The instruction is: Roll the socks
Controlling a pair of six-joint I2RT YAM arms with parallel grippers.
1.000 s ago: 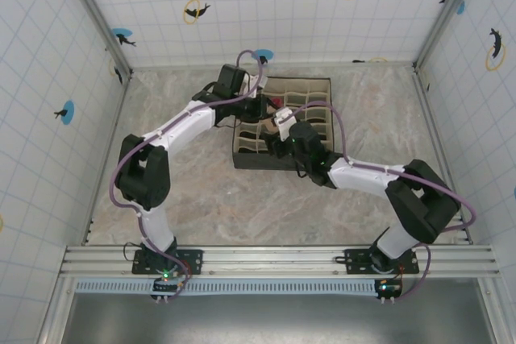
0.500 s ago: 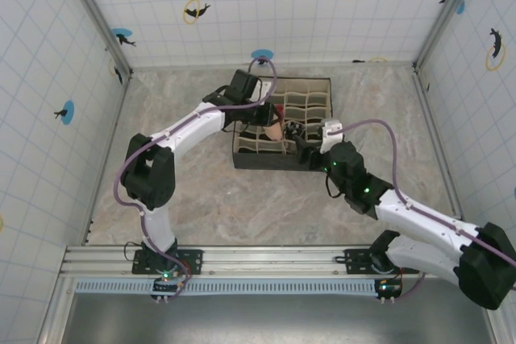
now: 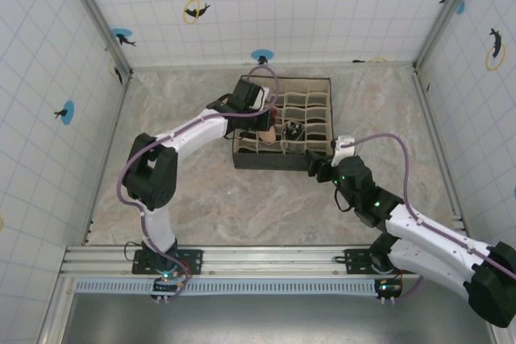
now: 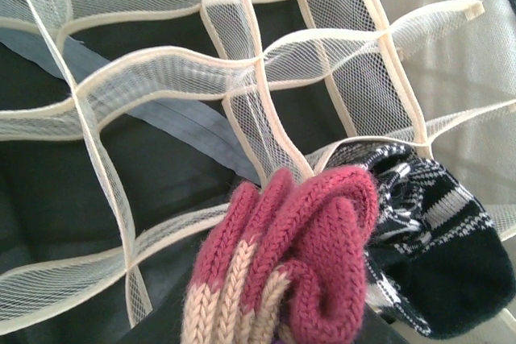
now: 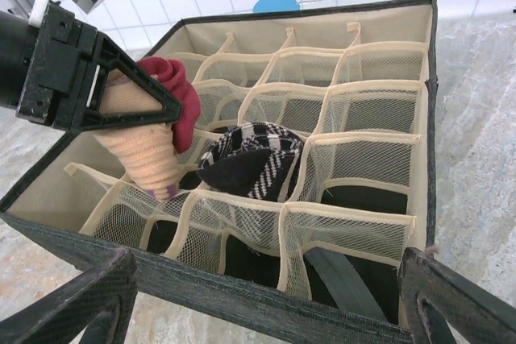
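Note:
My left gripper [image 3: 264, 124] hangs over the mesh-divided organizer box [image 3: 242, 159] and is shut on the rolled peach sock [image 5: 143, 144], whose peach end [image 4: 310, 255] points down at the cells. In the right wrist view the left gripper [image 5: 121, 94] holds that roll just above the box's left cells. The black-and-white striped sock [image 5: 251, 159] sits bunched in a middle cell, right beside the peach roll [image 4: 427, 263]. My right gripper [image 5: 266, 300] stands open and holds nothing, just outside the box's near wall [image 3: 318, 168].
The organizer box [image 5: 431, 118] has dark fabric walls and several cream mesh cells [image 4: 242, 62]. It sits on the marble floor [image 3: 201, 199] toward the back. Tiled walls close in the left, right and back sides. Bare floor lies between the box and the arm bases.
My right arm has pulled back out of the box toward the near right, and its jaws have opened wider. My left gripper has moved lower with the peach sock.

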